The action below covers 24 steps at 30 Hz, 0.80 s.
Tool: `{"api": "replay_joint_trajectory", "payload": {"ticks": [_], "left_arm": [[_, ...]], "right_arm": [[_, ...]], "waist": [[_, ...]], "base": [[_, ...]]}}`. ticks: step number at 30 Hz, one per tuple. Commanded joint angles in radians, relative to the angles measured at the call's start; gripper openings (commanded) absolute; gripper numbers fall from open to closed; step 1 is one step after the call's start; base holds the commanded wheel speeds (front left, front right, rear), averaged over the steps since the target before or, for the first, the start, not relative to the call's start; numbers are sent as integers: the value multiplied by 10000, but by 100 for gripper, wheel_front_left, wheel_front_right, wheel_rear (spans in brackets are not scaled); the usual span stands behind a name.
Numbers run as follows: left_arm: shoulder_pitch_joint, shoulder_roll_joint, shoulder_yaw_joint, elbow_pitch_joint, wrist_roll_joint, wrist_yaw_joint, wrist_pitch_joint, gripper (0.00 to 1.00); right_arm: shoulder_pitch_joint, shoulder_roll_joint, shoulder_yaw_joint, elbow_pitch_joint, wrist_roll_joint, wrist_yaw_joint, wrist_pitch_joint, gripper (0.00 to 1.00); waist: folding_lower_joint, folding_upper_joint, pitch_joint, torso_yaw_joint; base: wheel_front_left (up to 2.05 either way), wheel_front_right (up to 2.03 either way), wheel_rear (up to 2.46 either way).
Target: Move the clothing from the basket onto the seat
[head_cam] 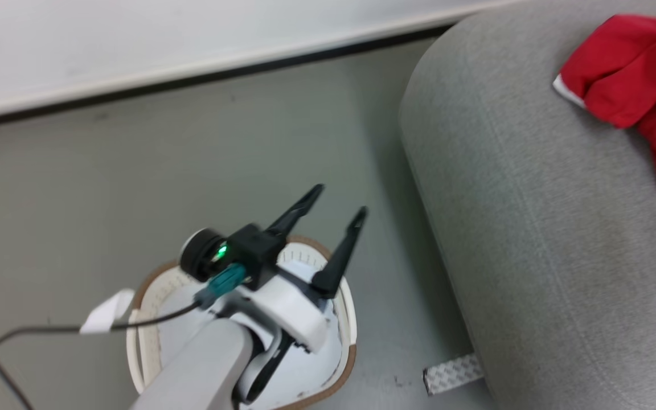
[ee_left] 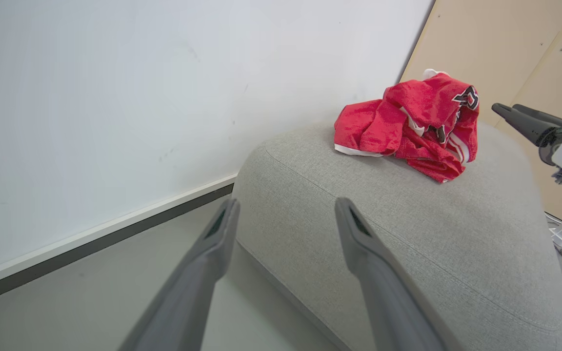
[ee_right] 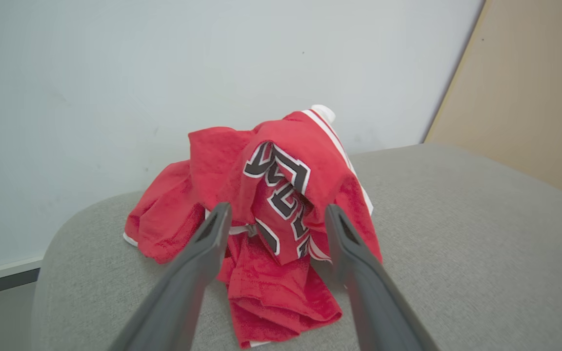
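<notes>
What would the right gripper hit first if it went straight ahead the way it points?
The right gripper would probably meet the clothing heaped on the seat; the gap is hard to judge.

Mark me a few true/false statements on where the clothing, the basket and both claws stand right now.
1. The red clothing lies in a heap on the grey seat. True.
2. The left claw is shut on a garment. False: its fingers are spread, hold nothing, and it hangs above the basket.
3. The basket stands on the floor beside the seat. True.
4. The right claw is clamped on the clothing. False: it is open and points at the heap; the left wrist view shows it apart from the heap.
5. Red garments show inside the basket. False: no red shows there, though part of its inside is hidden.
</notes>
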Motion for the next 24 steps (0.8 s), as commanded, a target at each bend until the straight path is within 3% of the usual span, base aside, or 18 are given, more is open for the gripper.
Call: {"api": "replay_joint_trajectory", "payload": {"ticks": [1,9,19,24], "left_arm": [[336,187,143,92,-112,152,-273,100],[1388,305,411,662,-187,677,-1157,100],[3150,522,1417,1194,-557,1323,-1615,100],[4014,420,2232,792,-221,1435,-1607,100]], "right_arm": [[615,111,263,-539,246,-24,-32,100],[2627,413,1720,-2637,700,-22,-18,100],[4530,899,3394,-3738,923,-22,-17,100],[5234,1082,3861,-4069,449,-22,-17,100]], "waist": [[0,1,-656,-157],[0,1,-2028,271],[0,1,-3200,968],[0,1,-3491,1314]], "base": [[0,0,0],[0,0,0],[0,0,0],[0,0,0]]}}
